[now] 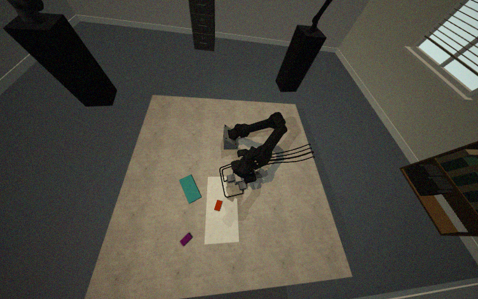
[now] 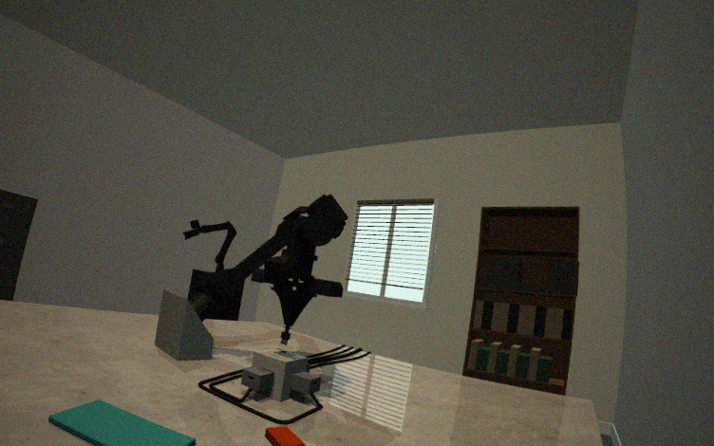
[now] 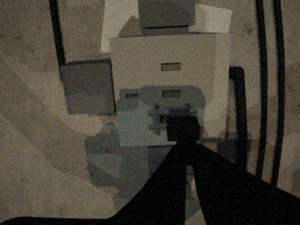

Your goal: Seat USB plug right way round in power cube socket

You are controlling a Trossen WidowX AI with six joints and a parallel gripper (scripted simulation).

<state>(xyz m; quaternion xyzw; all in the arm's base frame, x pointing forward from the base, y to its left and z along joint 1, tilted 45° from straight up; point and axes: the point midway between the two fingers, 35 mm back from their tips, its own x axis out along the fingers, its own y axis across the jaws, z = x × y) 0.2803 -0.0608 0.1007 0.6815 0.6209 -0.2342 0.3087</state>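
Tool [image 2: 287, 335], pointed straight down and clenched on the USB plug [image 3: 183, 128], holds it lifted just above the power cube [image 2: 280, 370] on the desk [image 2: 460, 410], likely so it can be realigned over the top socket [image 3: 169, 66].

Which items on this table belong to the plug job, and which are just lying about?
Belongs to the job:
- power cube
- USB plug, held above the cube's top socket
- gripper, jaws shut on the plug

Lying about:
- teal slab
- red block
- purple block
- white sheet
- grey wedge
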